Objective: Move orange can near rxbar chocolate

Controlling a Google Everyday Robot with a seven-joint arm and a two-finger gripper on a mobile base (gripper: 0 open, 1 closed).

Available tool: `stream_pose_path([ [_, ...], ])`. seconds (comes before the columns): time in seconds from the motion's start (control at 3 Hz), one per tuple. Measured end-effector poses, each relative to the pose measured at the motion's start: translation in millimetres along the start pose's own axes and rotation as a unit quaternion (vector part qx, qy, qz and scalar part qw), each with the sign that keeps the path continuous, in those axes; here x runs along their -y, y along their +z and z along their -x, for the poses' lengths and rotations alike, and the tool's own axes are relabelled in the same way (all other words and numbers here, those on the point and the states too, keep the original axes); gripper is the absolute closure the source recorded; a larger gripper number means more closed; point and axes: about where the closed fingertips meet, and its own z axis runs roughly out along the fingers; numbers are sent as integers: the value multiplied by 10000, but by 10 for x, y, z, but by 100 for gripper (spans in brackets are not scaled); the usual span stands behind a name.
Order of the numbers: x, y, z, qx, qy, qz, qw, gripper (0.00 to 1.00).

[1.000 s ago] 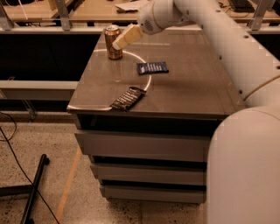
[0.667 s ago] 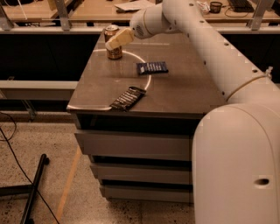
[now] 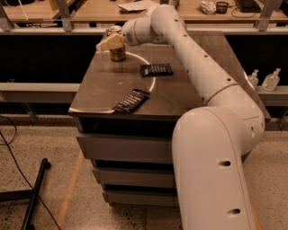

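Observation:
The orange can [image 3: 118, 51] stands upright at the back left of the metal table [image 3: 103, 85]. My gripper [image 3: 110, 43] is at the can's upper part, reaching in from the right, and it covers the can's upper left side. The rxbar chocolate [image 3: 131, 100], a flat black wrapper, lies near the table's front edge, well in front of the can. The white arm [image 3: 189, 54] stretches across the table's right side.
A blue bar wrapper [image 3: 156, 69] with white text lies mid-table between the can and the black bar. Two clear bottles [image 3: 272, 81] stand on a ledge at right. A wooden bench [image 3: 90, 11] runs behind. A black stand leg [image 3: 36, 193] lies on the floor at left.
My gripper has moved left toward the can and now overlaps its upper part. The can and both bars have stayed in place.

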Motion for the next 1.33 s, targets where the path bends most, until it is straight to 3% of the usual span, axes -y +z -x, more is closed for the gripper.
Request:
stream_pose_path([
  [0.33, 67, 125, -33, 168, 206, 16, 9996, 18],
  [0.67, 152, 64, -23, 460, 456, 138, 9978, 48],
  [1.0, 94, -36, 78, 676, 479, 445, 9956, 72],
  [1.33, -114, -317, 308, 772, 241, 899, 9927, 95],
])
